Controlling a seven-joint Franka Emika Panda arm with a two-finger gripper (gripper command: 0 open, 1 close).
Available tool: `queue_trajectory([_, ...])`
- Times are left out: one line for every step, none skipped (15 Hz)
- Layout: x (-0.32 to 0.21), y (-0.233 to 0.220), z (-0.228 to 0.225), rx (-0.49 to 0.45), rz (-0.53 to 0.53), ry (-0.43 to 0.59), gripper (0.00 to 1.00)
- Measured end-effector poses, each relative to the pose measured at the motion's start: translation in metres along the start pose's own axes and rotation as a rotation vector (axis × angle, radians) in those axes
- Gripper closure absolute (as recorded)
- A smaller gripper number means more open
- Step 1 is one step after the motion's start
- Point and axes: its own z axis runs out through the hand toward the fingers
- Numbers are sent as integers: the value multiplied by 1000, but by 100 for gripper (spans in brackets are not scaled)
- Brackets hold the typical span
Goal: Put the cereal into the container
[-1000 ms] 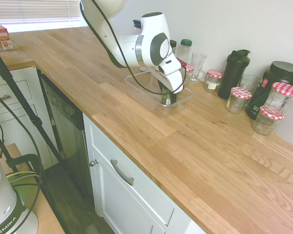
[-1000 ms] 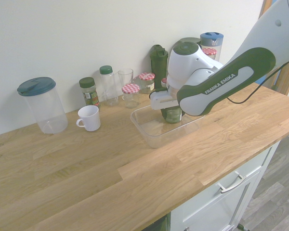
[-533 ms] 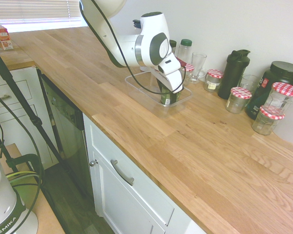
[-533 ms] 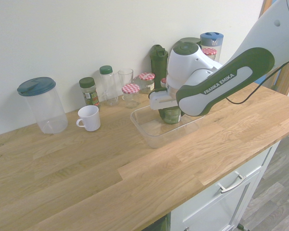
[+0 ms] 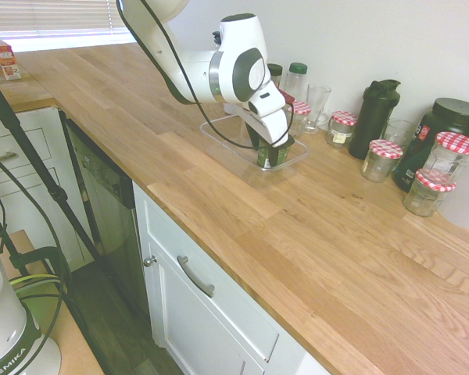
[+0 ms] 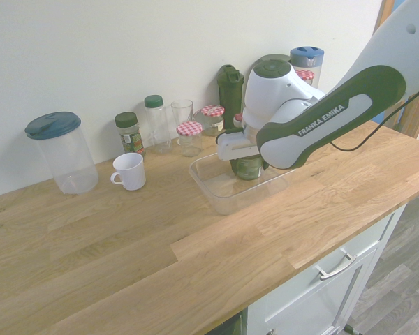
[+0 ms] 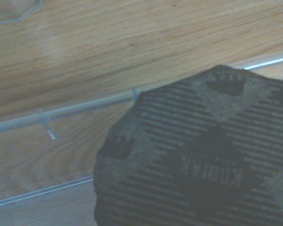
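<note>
The cereal (image 5: 270,154), a squat dark green jar, stands upright inside the container (image 5: 227,141), a shallow clear tray on the wooden counter. From the other side the cereal (image 6: 249,167) sits toward the tray's far right part, the container (image 6: 216,192) rim around it. My gripper (image 5: 270,144) points down right over the jar, fingers straddling its body, open and low around it. In the wrist view the dark ribbed lid (image 7: 198,155) fills the lower right, very close, with the tray's clear rim (image 7: 66,112) running behind it.
Along the wall behind the tray stand a drinking glass (image 5: 316,105), a black shaker bottle (image 5: 375,117) and jars with red-checkered lids (image 5: 385,158). A white mug (image 6: 129,171) and a big clear canister (image 6: 59,150) stand further along. The counter's front edge (image 5: 219,234) is near.
The hand has let go of the jar and lifted a little up and back. The jar stays standing in the tray.
</note>
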Motion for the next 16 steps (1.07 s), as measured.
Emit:
queue_trajectory([0, 3, -6, 4, 1, 2, 0])
queue_trajectory([0, 7, -13, 8, 1, 4, 0])
queue_trajectory([0, 11, -21, 11, 2, 7, 0])
queue_trajectory([-1, 15, -31, 15, 2, 10, 0])
queue_trajectory([-1, 20, -40, 21, 2, 13, 0])
queue_trajectory([-3, 24, -51, 27, 1, 16, 0])
queue_trajectory([-5, 29, -61, 28, -2, 19, 0])
queue_trajectory([-8, 34, -73, 28, -12, 20, 0])
queue_trajectory([-11, 41, -84, 26, -26, 12, 0])
queue_trajectory([-14, 47, -97, 24, -41, 1, 0])
queue_trajectory([-14, 54, -110, 21, -57, -5, 0])
queue_trajectory([-14, 63, -124, 15, -75, -6, 0])
queue_trajectory([-11, 71, -136, 6, -95, -9, 0])
queue_trajectory([-8, 80, -145, -4, -119, -11, 0])
queue_trajectory([-5, 88, -150, -14, -147, -14, 0])
queue_trajectory([-1, 95, -152, -27, -176, -20, 0])
